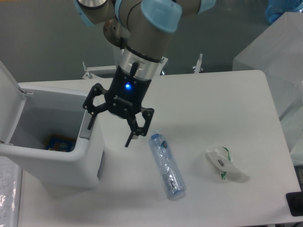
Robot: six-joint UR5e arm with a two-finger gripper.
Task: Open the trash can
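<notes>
A single fixed camera looks down steeply from above the near edge of the white rounded-corner table (227, 94), facing its far edge and the grey floor beyond — close enough that the near and left edges are cropped. The arm enters from the top of the view; no second view.

Plastic bottle (167, 167), crumpled wrapper (223, 165), table (222, 99)

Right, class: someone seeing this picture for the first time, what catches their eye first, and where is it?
Most striking is the robot arm coming down from the top, its black gripper open with a blue light, hanging by the right rim of the trash can. The white trash can at left stands open, lid swung up. A clear plastic bottle lies on the white table, centre.
</notes>
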